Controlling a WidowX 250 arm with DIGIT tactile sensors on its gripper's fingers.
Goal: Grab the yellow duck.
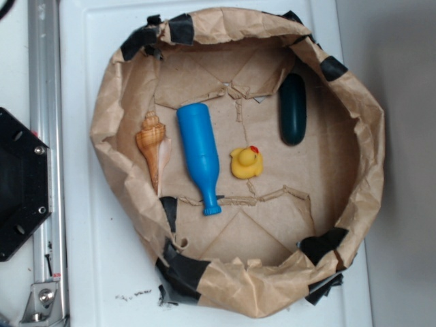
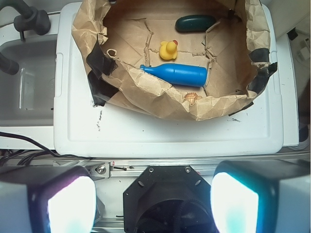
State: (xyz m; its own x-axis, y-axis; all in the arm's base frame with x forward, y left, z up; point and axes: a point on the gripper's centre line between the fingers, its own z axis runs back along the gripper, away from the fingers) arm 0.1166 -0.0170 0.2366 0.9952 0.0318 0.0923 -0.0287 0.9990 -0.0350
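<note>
We are keeping our fingers point(image 2: 153, 204) wide apart, holding nothing. The duck point(image 2: 168, 49) is sitting far ahead of them, inside the paper bowl point(image 2: 160, 99), just beyond the blue bottle point(image 2: 176, 74).

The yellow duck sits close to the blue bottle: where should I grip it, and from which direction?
Grip the yellow duck across its round body, coming straight down from above. It stands upright and apart from the blue bottle, with bare paper around it, so the open gripper should have room on either side.
</note>
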